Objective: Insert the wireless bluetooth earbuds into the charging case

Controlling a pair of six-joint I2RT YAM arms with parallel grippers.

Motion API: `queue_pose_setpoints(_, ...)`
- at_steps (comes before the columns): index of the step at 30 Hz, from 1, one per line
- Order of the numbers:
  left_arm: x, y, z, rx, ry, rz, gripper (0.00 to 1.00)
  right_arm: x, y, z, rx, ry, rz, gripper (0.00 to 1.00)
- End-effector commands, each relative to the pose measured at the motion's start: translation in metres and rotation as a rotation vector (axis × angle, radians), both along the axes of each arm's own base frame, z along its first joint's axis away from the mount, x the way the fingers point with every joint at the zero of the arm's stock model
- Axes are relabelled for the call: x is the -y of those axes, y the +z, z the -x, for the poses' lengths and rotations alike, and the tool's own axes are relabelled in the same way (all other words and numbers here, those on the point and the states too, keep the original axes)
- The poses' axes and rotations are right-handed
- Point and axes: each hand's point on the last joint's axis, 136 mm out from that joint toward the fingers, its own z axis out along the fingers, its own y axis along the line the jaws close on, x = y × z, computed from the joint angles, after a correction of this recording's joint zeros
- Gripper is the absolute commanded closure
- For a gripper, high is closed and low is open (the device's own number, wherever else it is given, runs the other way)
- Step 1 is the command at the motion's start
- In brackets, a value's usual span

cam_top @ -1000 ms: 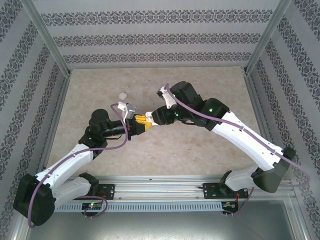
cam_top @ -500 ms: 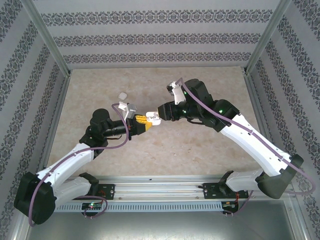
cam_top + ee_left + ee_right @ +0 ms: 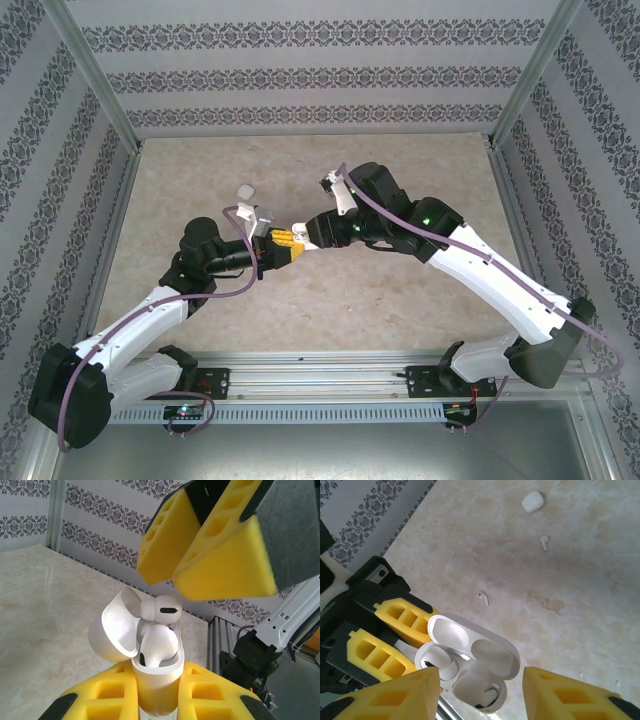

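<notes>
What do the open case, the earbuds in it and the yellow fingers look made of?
Charging case: glossy white hard plastic, judging by soft highlights on its lid. Earbuds: the same glossy white plastic, with dark vents. Fingers: matte yellow with hollow cells, probably printed plastic or rubber; the look leaves that open.

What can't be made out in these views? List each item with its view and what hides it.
1. Left wrist view: the lower body of the glossy white open charging case, hidden by the left gripper's yellow fingers.
2. Left wrist view: the stems of the two tiny glossy white earbuds, hidden down inside the case.
3. Top view: case and earbuds, too small and masked where the left gripper and right gripper meet.
</notes>
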Motion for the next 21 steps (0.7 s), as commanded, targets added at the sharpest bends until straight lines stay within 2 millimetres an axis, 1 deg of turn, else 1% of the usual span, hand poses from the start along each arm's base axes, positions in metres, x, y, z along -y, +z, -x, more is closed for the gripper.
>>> queue_pose_setpoints(1,0.0033,0.0132,0.0055,0.046,-0.028,0.030,1.00,-0.0004,0.0048,-0.0005,0.026,0.009,0.024,0.52)
queue_pose_setpoints(8,0.0032,0.0129,0.0054,0.048,-0.026,0.028,1.00,-0.0015,-0.0010,-0.0001,0.011,0.021,0.048,0.54)
queue_pose_setpoints(18,0.0029,0.0124,0.0058,0.046,-0.026,0.027,1.00,-0.0091,-0.0032,0.0036,-0.015,0.058,0.034,0.54)
queue_pose_setpoints(21,0.0027,0.0133,0.0067,0.050,-0.027,0.028,1.00,-0.0097,-0.0039,0.0033,-0.017,0.061,0.037,0.57)
